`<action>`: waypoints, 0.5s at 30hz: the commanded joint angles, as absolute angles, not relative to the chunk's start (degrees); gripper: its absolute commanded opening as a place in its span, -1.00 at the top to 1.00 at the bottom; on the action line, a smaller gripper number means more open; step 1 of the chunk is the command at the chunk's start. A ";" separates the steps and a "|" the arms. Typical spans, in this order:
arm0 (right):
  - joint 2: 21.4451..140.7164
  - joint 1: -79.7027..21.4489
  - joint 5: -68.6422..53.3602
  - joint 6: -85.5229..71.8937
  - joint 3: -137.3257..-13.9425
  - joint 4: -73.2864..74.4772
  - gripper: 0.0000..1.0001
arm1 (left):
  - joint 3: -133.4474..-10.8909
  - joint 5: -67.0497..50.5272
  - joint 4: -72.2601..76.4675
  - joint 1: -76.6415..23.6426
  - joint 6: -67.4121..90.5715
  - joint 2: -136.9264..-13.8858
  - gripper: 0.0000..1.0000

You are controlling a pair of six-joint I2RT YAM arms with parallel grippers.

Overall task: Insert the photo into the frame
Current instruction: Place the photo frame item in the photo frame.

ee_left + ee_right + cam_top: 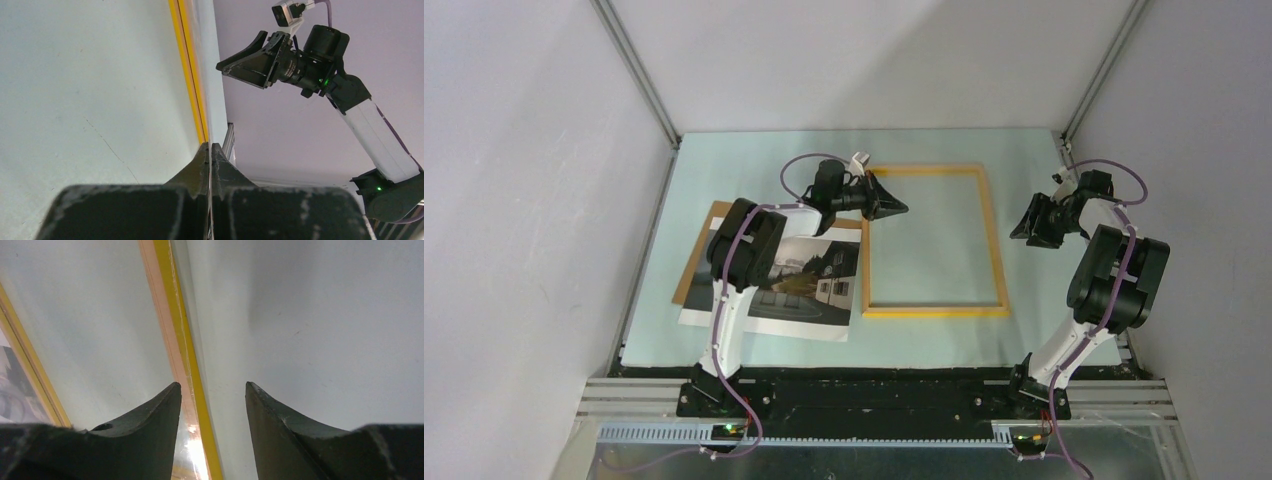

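The frame (935, 312) lies flat in the middle of the table, a thin yellow-orange rectangle with a clear pane. The photo (814, 288), a dark landscape with a white house, lies just left of it and is partly hidden by my left arm. My left gripper (902, 209) is shut on the edge of a thin clear sheet, hovering by the frame's upper left edge; the left wrist view shows the closed fingertips (204, 150) and the frame's far edge (187, 65). My right gripper (1022, 233) is open just right of the frame. In the right wrist view it (212, 385) straddles the frame's yellow edge (172, 305).
A brown backing board (696, 262) lies under the photo, at the table's left side. The pale green mat (754, 170) is bounded by grey enclosure walls and metal posts (639, 70). The left wrist view shows the right arm's open gripper (240, 50). The photo's corner shows at the far left (10, 390).
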State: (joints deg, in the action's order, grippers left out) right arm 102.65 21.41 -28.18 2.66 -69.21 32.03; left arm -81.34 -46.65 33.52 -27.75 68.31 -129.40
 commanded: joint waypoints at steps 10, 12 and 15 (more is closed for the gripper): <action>103.65 21.45 -29.62 3.73 -68.99 32.37 -0.09 | -79.92 -45.32 32.35 -27.86 63.10 -125.83 1.00; 103.67 21.40 -29.77 3.77 -69.06 32.37 -0.09 | -79.59 -44.90 31.51 -27.86 62.51 -125.58 1.00; 103.83 21.29 -29.88 3.73 -69.00 32.48 -0.09 | -79.39 -44.26 29.99 -27.80 61.35 -125.36 1.00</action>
